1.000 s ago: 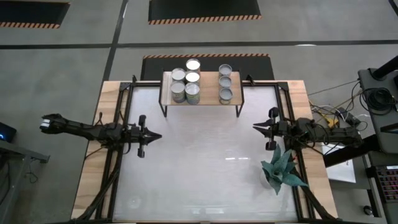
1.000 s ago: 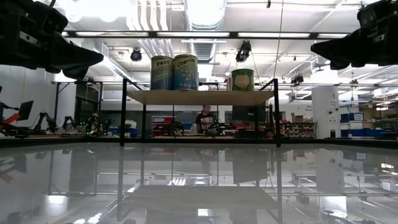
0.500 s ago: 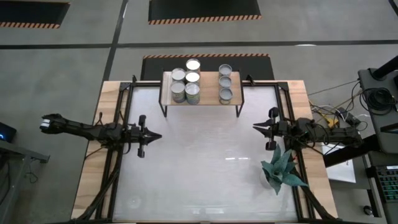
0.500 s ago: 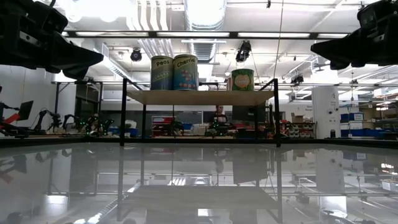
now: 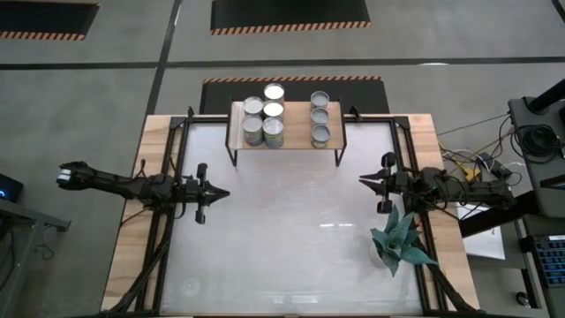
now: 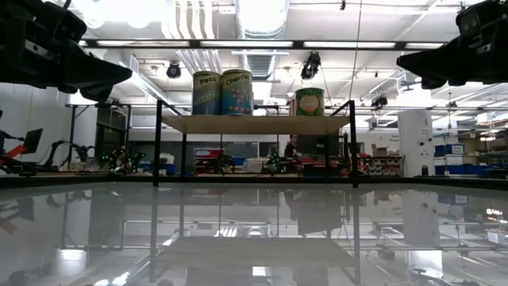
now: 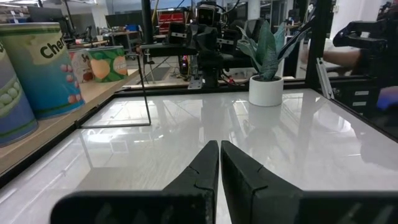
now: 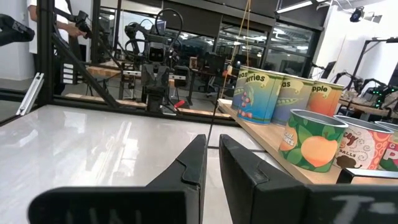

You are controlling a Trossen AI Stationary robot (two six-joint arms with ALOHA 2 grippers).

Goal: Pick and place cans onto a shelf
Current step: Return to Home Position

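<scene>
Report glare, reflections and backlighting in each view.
High view: faint glare streaks on the table; low view: its glossy top mirrors the shelf and ceiling lights, left arm and right arm silhouetted; left wrist view: it mirrors the potted plant; right wrist view: pale sheen on it.

Robotics lab — exposed ducts (image 6: 262, 17), benchtop robot arms (image 6: 109, 157)

Cans (image 5: 274, 119): silver tops. Peach can (image 8: 311, 140): green label, orange fruit. Shelf (image 5: 297, 125): light wood, black legs. Table (image 5: 291, 230): glossy white, wood edges. Plant (image 5: 399, 240): teal. Mat (image 5: 290, 11), top centre: black, orange-striped edge.
</scene>
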